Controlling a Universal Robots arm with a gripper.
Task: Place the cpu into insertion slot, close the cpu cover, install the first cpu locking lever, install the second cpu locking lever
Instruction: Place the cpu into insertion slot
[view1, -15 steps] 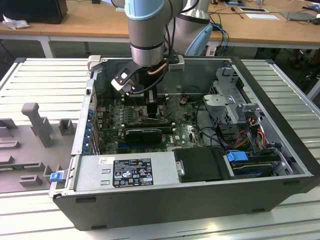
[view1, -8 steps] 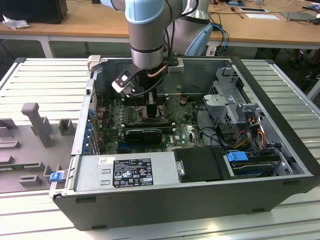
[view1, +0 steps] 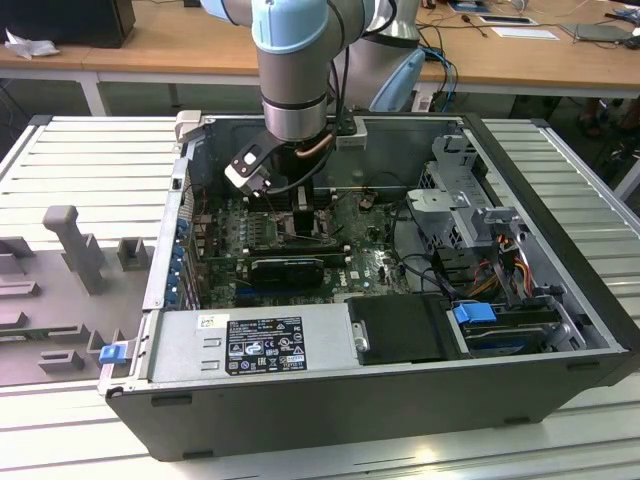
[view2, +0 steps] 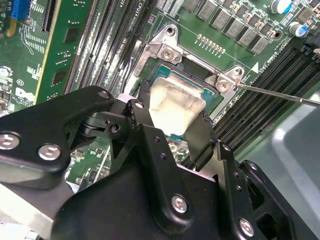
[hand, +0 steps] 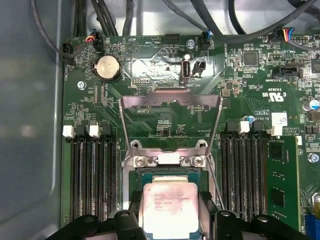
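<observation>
I stand by the grey slatted metal counter (view1: 80, 150) and look into the big open black computer box (view1: 560, 330). The robot's pale blue and silver arm (view1: 295, 70) reaches down into the far part of the box, on the exterior view's left. There a green board (hand: 240, 95) lies flat.

The black claw (view2: 175, 116) is clenched on the cpu (view2: 172, 100), a small thin square chip with a pale silvery face. One finger presses on each side of it. The chip sits right over the insertion slot (hand: 150, 175), the square black socket with a silvery metal frame. I cannot tell if it touches the slot.

The cpu cover (hand: 170, 98), a flat grey metal frame with a window cut in it, is flipped open just beside the slot. A thin metal locking lever (view2: 280, 95) sticks out loose from one corner.

I think the job now is putting the chip in. To do it well, the chip should be kept flat, with its edges lined up with the slot's edges. It should go down softly, with no shoving.
</observation>
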